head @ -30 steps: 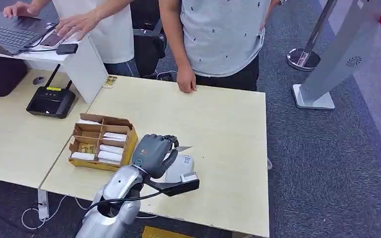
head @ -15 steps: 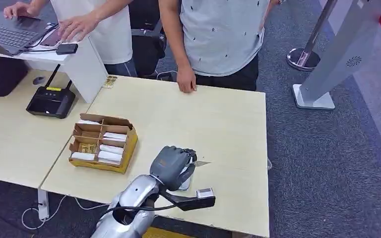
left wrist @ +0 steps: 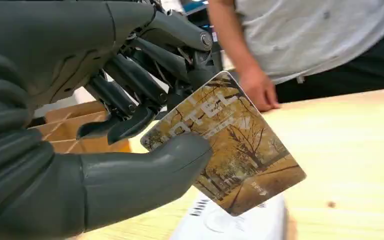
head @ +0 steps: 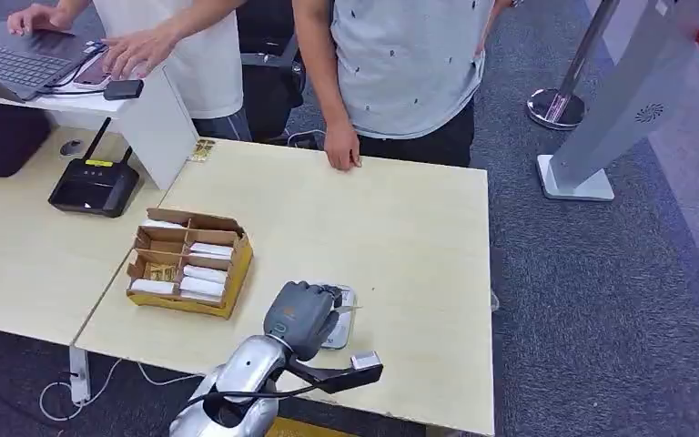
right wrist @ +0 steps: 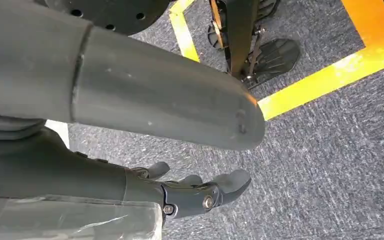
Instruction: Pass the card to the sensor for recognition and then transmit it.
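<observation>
Pinching the card (left wrist: 225, 145) by one corner, my left robot hand (head: 302, 314) holds it just above the white sensor (head: 340, 328) on the desk (head: 400, 228). Thin, stiff and slick, it could slip; edge grip seems best.

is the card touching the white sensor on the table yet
Cannot tell. In the left wrist view the card, pinched in the left hand, overlaps the sensor, with no plain gap or contact visible.

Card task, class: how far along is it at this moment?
Done: the left robot hand has picked up the card, pinching it. In hand: it holds the card over the white sensor on the table. Left: recognition, then passing it on, perhaps to the person opposite.
</observation>
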### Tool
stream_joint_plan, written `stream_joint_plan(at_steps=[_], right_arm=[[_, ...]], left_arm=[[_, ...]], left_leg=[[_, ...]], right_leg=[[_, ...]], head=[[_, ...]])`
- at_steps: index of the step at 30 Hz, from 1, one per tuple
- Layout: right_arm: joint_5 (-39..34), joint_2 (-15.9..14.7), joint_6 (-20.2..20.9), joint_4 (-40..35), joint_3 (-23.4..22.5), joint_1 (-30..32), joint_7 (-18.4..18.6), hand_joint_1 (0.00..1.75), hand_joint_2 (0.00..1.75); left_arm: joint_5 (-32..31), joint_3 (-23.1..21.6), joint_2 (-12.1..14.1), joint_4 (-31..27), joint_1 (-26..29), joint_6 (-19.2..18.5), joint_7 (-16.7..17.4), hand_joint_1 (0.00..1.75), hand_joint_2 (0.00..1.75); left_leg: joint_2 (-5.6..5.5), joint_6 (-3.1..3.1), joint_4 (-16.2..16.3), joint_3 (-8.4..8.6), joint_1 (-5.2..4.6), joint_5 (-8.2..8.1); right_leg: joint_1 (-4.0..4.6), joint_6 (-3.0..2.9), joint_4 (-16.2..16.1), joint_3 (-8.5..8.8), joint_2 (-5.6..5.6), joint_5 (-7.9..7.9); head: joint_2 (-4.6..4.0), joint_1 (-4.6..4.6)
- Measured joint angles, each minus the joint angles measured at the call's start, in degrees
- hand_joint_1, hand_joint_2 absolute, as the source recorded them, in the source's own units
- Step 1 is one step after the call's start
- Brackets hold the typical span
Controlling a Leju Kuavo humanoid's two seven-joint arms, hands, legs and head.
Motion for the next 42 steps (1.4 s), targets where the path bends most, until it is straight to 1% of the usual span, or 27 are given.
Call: stream_joint_plan(at_steps=[1, 2, 3, 6, 10, 16, 18, 21, 22, 24, 25, 28, 30, 33, 35, 39, 42], right_arm=[[-0.1, 0.0, 0.0, 0.0, 0.0, 0.0, 0.1, 0.00, 0.00], [-0.1, 0.0, -0.1, 0.0, 0.0, 0.0, 0.1, 0.00, 0.00], [-0.1, 0.0, -0.1, 0.0, 0.0, 0.1, 0.1, 0.00, 0.00], [-0.2, 0.0, -0.2, 0.0, 0.0, 0.1, 0.1, 0.00, 0.00], [-0.3, 0.0, -0.2, 0.0, 0.0, 0.1, 0.1, 0.00, 0.00], [-0.4, 0.0, -0.2, 0.0, -0.1, 0.1, 0.2, 0.00, 0.00], [-0.4, 0.0, -0.1, 0.0, -0.2, 0.0, -0.1, 0.00, 0.00], [-0.5, 0.0, -0.1, 0.0, -0.3, 0.0, -0.2, 0.00, 0.00], [-0.5, 0.0, -0.1, 0.0, -0.3, 0.0, -0.2, 0.00, 0.00], [-0.5, 0.0, -0.2, 0.0, -0.4, 0.1, -0.2, 0.00, 0.00], [-0.5, 0.0, -0.2, 0.0, -0.4, 0.1, -0.2, 0.00, 0.00], [-0.6, 0.0, -0.2, 0.0, -0.5, 0.0, -0.1, 0.00, 0.00], [-0.6, 0.0, -0.2, 0.0, -0.5, 0.1, -0.2, 0.00, 0.00], [-0.6, 0.0, 0.0, 0.0, -0.5, 0.0, -0.3, 0.00, 0.00], [-0.6, 0.0, 0.0, 0.0, -0.5, 0.0, -0.3, 0.00, 0.00], [-0.4, 0.0, 0.2, 0.0, -0.5, 0.0, -0.3, 0.00, 0.00], [0.1, 0.0, 0.5, 0.0, -0.5, 0.0, -0.3, 0.00, 0.00]], left_arm=[[-0.1, 0.0, 0.9, -0.3, 0.0, 0.0, 2.5, 1.75, 1.75], [-0.2, 0.0, 1.5, -0.7, 0.0, 0.0, 3.9, 1.75, 1.75], [-0.3, 0.0, 2.2, -1.1, 0.1, -0.1, 4.7, 1.75, 1.75], [-0.4, 0.0, 3.5, -1.9, 0.2, -0.1, 5.2, 1.75, 1.75], [-0.4, 0.0, 4.4, -2.5, 0.2, -0.2, 5.2, 1.75, 1.75], [-0.4, 0.2, 5.8, -3.5, 0.9, -1.0, 7.9, 1.75, 1.75], [-0.4, 0.2, 6.9, -3.5, 1.0, -1.1, 10.2, 1.75, 1.75], [-0.4, -0.9, 9.4, -3.5, 0.6, -1.3, 16.3, 1.75, 1.75], [-0.4, -1.1, 10.3, -3.6, 0.7, -1.8, 17.3, 1.75, 1.75], [-0.4, -1.1, 11.2, -3.9, 0.7, -2.2, 17.4, 1.75, 1.75], [-0.4, -1.1, 11.5, -4.1, 0.8, -2.3, 17.1, 1.75, 1.75], [-0.4, -1.0, 12.0, -4.4, 0.8, -2.3, 14.8, 1.75, 1.75], [-0.4, -0.6, 11.6, -4.5, 1.0, -2.3, 11.9, 1.75, 1.75], [-0.4, 0.4, 10.0, -4.5, 1.5, -2.5, 7.1, 1.75, 1.75], [-0.4, 0.5, 9.2, -4.4, 1.8, -2.5, 5.8, 1.75, 1.75], [-0.4, 1.1, 6.1, -3.8, 2.6, -1.7, 1.6, 1.75, 1.75], [-0.4, 1.3, 4.1, -3.2, 2.7, -0.9, -2.7, 1.75, 1.75]], left_leg=[[0.01, 0.00, 0.0, 0.01, 0.00, 0.00], [0.02, 0.00, 0.0, 0.01, 0.01, 0.00], [0.01, 0.00, 0.0, 0.01, 0.00, 0.00], [-0.03, 0.00, 0.0, 0.00, 0.01, 0.00], [-0.02, 0.00, 0.0, 0.00, 0.00, 0.00], [-0.02, 0.00, 0.0, -0.01, 0.00, 0.00], [-0.01, 0.00, 0.0, 0.00, 0.01, 0.00], [-0.01, -0.01, 0.0, 0.01, 0.03, 0.00], [-0.01, -0.01, 0.0, 0.01, 0.03, 0.00], [-0.01, -0.01, 0.0, 0.00, 0.04, 0.01], [-0.01, -0.01, 0.0, 0.00, 0.04, 0.01], [-0.01, -0.01, 0.0, -0.01, 0.02, 0.01], [-0.01, -0.01, 0.0, -0.01, 0.00, 0.00], [-0.01, 0.00, 0.0, -0.03, -0.01, 0.00], [-0.02, 0.00, 0.0, -0.03, -0.02, 0.00], [-0.02, 0.00, 0.0, -0.03, -0.03, 0.00], [-0.02, 0.00, 0.0, -0.02, -0.03, 0.00]], right_leg=[[0.00, 0.00, 0.0, 0.00, 0.01, 0.00], [0.00, 0.00, 0.0, -0.01, 0.01, 0.00], [0.00, 0.00, 0.0, -0.01, 0.01, 0.00], [0.00, 0.00, 0.0, -0.01, -0.05, 0.00], [0.00, 0.00, 0.0, -0.01, -0.02, 0.00], [0.00, 0.00, 0.0, -0.01, -0.03, 0.00], [0.00, 0.00, 0.0, -0.01, -0.02, 0.00], [0.00, 0.00, 0.0, -0.02, -0.01, 0.00], [0.00, 0.00, 0.0, -0.02, 0.00, 0.00], [0.00, -0.01, 0.0, -0.01, -0.02, 0.00], [0.01, -0.01, 0.0, -0.01, -0.02, -0.01], [0.00, -0.01, 0.0, -0.01, -0.02, -0.01], [0.00, -0.01, 0.0, -0.01, -0.02, -0.01], [0.00, 0.00, 0.0, -0.01, -0.02, -0.01], [-0.01, 0.00, 0.0, -0.01, -0.02, 0.00], [-0.01, 0.00, 0.0, -0.02, -0.02, 0.00], [-0.01, 0.00, 0.0, -0.02, -0.03, 0.00]], head=[[0.00, 0.00], [0.00, -0.02], [0.00, -0.02], [0.00, 0.00], [0.00, 0.00], [0.00, 0.00], [0.00, 0.00], [0.00, -0.02], [0.00, -0.02], [0.00, 0.00], [0.00, -0.02], [0.00, 0.00], [0.00, 0.00], [0.00, 0.00], [0.00, 0.00], [0.00, 0.00], [0.00, 0.00]])
